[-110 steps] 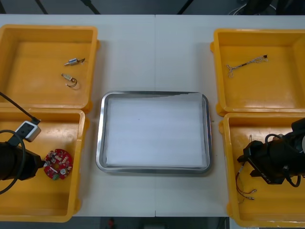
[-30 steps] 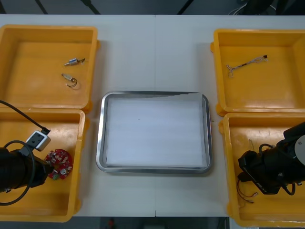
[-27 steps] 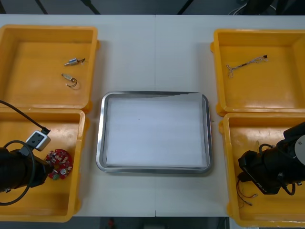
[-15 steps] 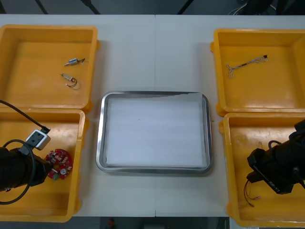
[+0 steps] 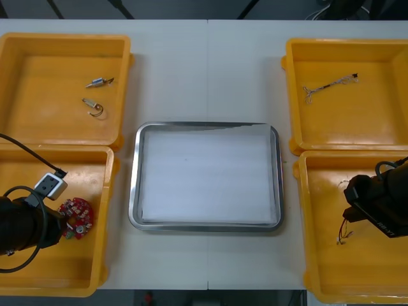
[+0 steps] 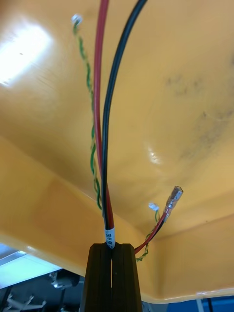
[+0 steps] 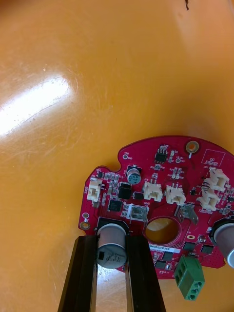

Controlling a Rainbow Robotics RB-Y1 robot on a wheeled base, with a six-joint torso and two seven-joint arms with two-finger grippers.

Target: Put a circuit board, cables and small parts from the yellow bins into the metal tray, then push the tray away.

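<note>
Round red circuit board [image 7: 161, 214] lies in the near-left yellow bin [image 5: 83, 268], toward its right side, component face up. The left gripper [image 5: 62, 223] is at the board's left edge. In the left wrist view its fingers [image 7: 141, 278] are narrow, clamped on a silver cylinder component [image 7: 111, 243] standing at the board's rim, and the rest of the board spreads out beyond the fingertips over orange bin floor. Cannot tell if the board is resting on the floor or just off it. Red and black cable [image 6: 106, 209] is in the near-right yellow bin [image 5: 331, 274], pinched by the right gripper [image 5: 349, 213]. The fingers are almost together with the wires between the tips at a white label. The wires run up and away from the fingers, with a thin green twisted strand beside them and a loose end with a metal terminal [image 6: 173, 199] off to one side. In the front view the loose ends hang near the bin floor, below the gripper. Far-left yellow bin [image 5: 44, 108] holds two small metal parts [image 5: 99, 81], apart from each other. Far-right yellow bin [image 5: 376, 121] holds a thin twisted cable [image 5: 328, 86]. Metal tray [image 5: 135, 185], white inside, sits between the bin pairs on the light table [image 5: 207, 70]. A dark strip of room [image 5: 191, 7] shows past the table's far edge.
</note>
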